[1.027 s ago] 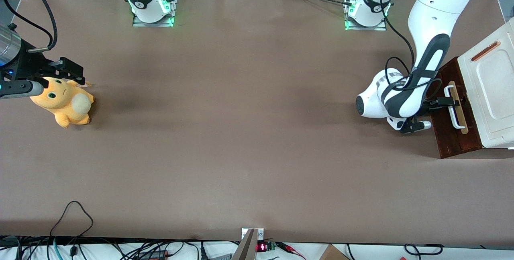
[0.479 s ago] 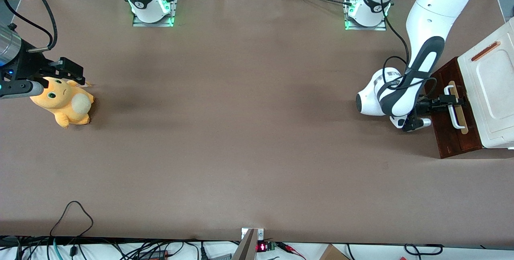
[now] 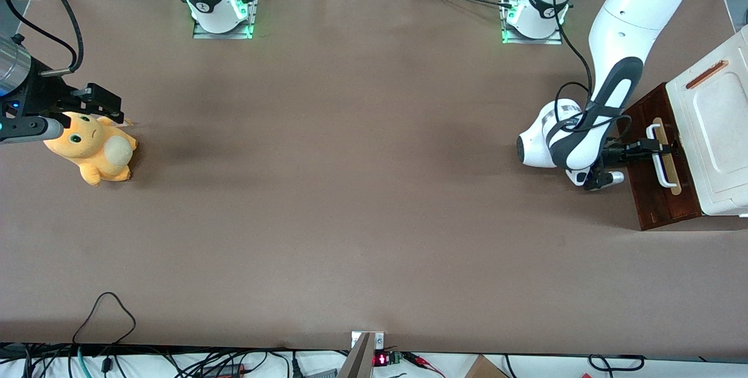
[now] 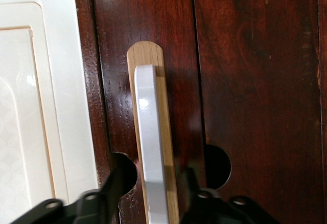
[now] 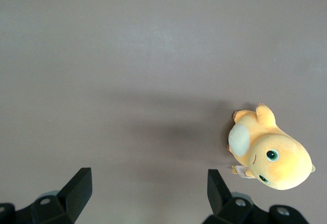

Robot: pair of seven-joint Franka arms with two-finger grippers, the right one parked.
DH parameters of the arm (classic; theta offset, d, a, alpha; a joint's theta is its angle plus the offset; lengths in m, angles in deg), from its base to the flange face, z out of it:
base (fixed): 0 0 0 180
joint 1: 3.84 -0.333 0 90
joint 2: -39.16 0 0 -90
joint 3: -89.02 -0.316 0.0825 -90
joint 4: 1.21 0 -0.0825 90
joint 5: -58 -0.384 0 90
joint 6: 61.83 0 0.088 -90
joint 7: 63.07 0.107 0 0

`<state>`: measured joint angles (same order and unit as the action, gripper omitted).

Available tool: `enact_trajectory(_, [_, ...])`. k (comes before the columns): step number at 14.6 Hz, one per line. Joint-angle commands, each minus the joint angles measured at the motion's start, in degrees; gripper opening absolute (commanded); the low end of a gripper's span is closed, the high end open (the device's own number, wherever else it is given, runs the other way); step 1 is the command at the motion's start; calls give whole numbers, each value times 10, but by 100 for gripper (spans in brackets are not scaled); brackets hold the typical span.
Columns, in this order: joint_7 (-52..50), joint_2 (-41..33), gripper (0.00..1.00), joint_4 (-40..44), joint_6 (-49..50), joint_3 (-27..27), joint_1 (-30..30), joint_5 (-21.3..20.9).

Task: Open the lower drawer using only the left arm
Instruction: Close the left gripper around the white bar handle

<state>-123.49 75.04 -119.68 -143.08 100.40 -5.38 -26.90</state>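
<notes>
- Dark red-brown wood makes up the lower drawer (image 3: 657, 191) front, which stands at the working arm's end of the desk (image 3: 350, 220) beneath the cabinet's white moulded top (image 3: 716, 127).
- From the left arm (image 3: 608, 109) the black tool (image 3: 654, 146) reaches straight at the drawer front and meets its white bar handle (image 4: 152, 147).
- In the wrist view the handle runs lengthwise along its pale wooden strip (image 4: 166, 132), crosswise to the tool's reach, and passes between the two fingers (image 4: 116, 178).
- One finger sits on each side of the bar; they look spread around it, not yet pressed against it, though the contact is hard to judge.
- My reading is that the drawer is still in or barely out, since no pale inside wood shows.
- Next, I judge, the fingers should clamp the bar and pull straight away from the cabinet, toward the parked arm's end.
- Along that line the brown desk lies bare; a yellow plush toy (image 3: 93, 147) rests well apart, too distant to obstruct.
</notes>
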Motion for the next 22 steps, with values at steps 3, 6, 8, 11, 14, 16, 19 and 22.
enact_trajectory(3, [-3, 3, 40, 0, 7, 4, -11, -15])
enact_trajectory(6, [-2, 3, 39, 0, 6, 4, -14, -15])
enact_trajectory(8, [-1, 4, 33, 1, 5, 4, -14, -15])
enact_trajectory(11, [-1, 4, 20, 1, 5, 4, -14, -15])
enact_trajectory(14, [-1, 5, 18, 2, 4, 4, -14, -15])
enact_trajectory(16, [0, 5, 8, 3, 4, 4, -14, -15])
enact_trajectory(19, [0, 6, 0, 3, 4, 5, -14, -14])
enact_trajectory(22, [1, 5, 0, 7, 3, 18, -9, -14])
